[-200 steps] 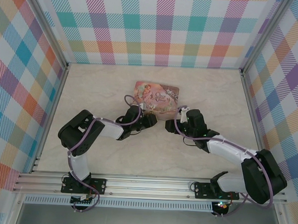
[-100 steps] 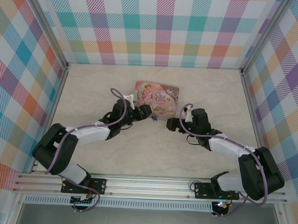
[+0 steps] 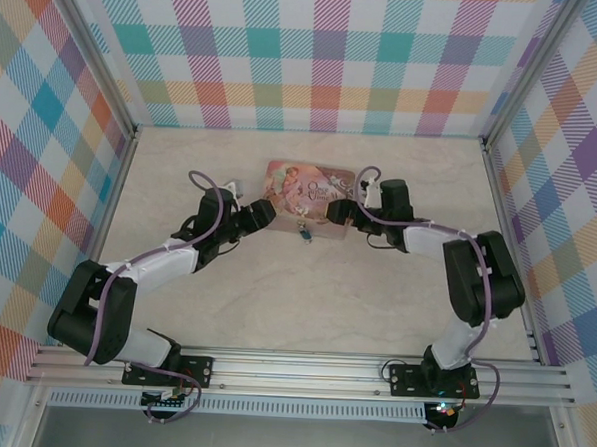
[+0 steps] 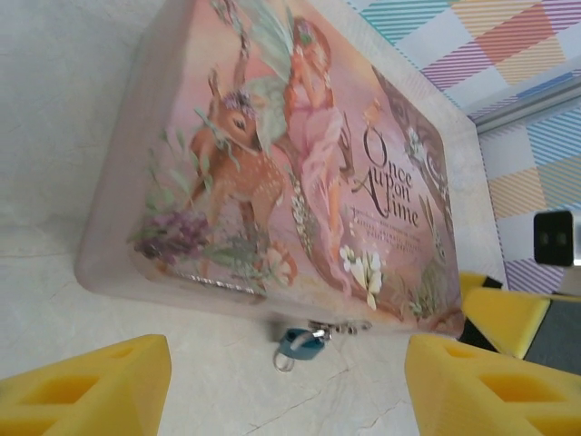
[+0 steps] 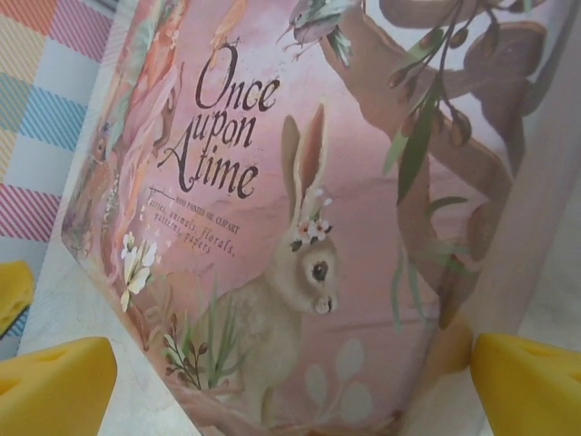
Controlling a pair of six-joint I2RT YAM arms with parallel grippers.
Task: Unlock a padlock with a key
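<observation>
The table (image 3: 175, 277) carried a pink tin (image 3: 305, 187) near the middle of its far edge. The left gripper (image 3: 262, 215) and right gripper (image 3: 336, 211) flanked the tin's near side, both spread wide and empty. The padlock (image 4: 300, 343) hung from the clasp on the tin's near side. The key could not be told apart. This looked like the pickup stage, so the next move called for a narrow, steady pinch on the padlock's body.

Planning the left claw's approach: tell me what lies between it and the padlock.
Bare table only, in the left wrist view: nothing sits between the left claw and the padlock by the pink tin.
</observation>
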